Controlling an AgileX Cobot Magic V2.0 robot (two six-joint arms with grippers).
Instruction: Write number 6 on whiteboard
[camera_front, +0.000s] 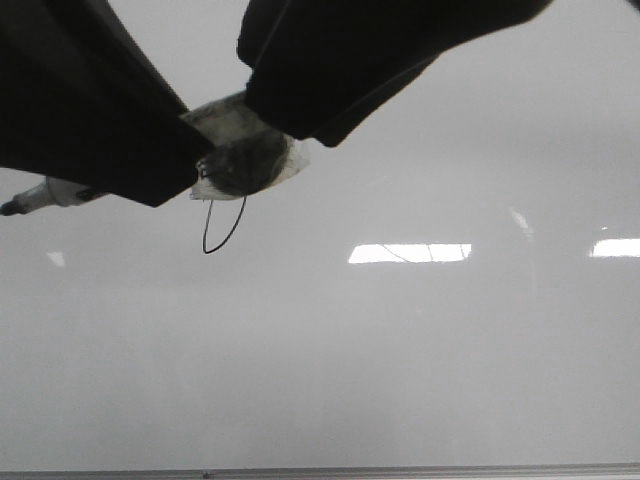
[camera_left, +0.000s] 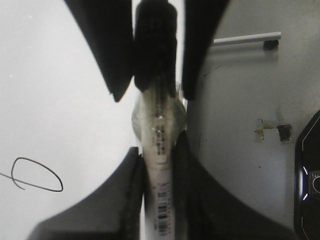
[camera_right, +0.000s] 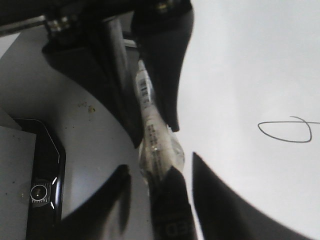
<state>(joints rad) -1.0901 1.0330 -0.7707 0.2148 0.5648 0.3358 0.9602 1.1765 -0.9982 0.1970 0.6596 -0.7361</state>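
The whiteboard (camera_front: 400, 350) fills the front view. On it is the number 6 (camera_front: 222, 225), a thin black stroke with a narrow loop; it also shows in the left wrist view (camera_left: 37, 175) and the right wrist view (camera_right: 285, 131). My left gripper (camera_left: 159, 150) is shut on the white barcoded barrel of a marker (camera_left: 160, 200), held above the board. The marker's dark tip (camera_front: 10, 208) sticks out to the left. A taped bulge (camera_front: 245, 150) sits mid-marker. My right gripper (camera_right: 160, 167) is open around the marker's black cap end (camera_right: 170, 215), with gaps beside it.
The board's thin frame edge (camera_front: 320, 472) runs along the near side. Bright light reflections (camera_front: 410, 253) lie on the board. Beside the board is a grey table with a black device (camera_right: 42, 185) and a metal bar (camera_left: 245, 39).
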